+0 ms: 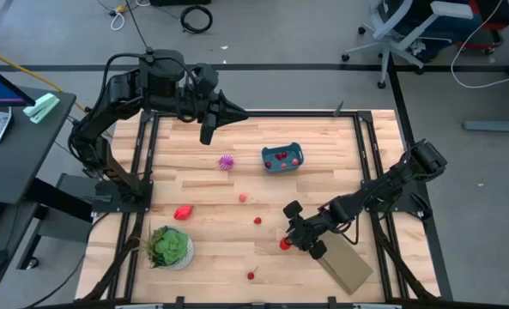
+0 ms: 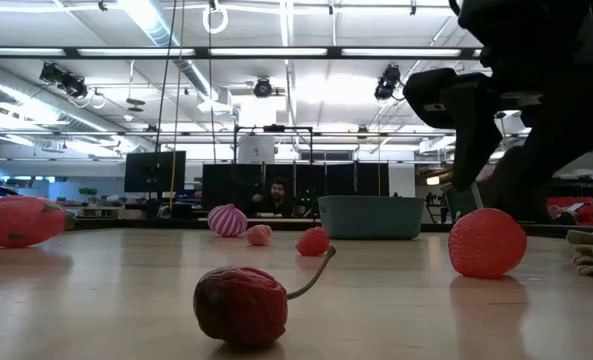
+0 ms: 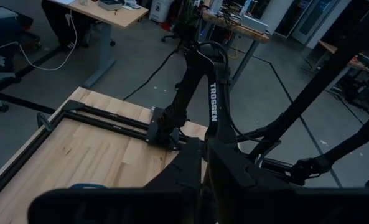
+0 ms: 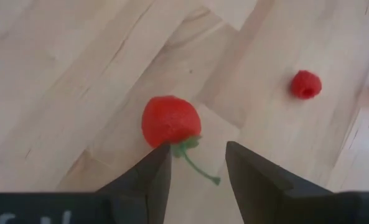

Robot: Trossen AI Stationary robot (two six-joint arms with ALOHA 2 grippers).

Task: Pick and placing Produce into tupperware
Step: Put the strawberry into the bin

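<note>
Open worktop [image 1: 323, 184] between right gripper [image 1: 289, 241] and tupperware [image 1: 281, 159], only small raspberry [image 1: 257, 221] nearby; tan block [image 1: 344, 264] just behind fingers.

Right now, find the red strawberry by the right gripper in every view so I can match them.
High view: strawberry low and right of centre, at the right gripper.
Low view: strawberry on the right, beside the teal tub.
Left wrist view: not in it.
Right wrist view: strawberry at centre, just ahead of the open fingers.
Shared landmark: the teal tub.
</note>
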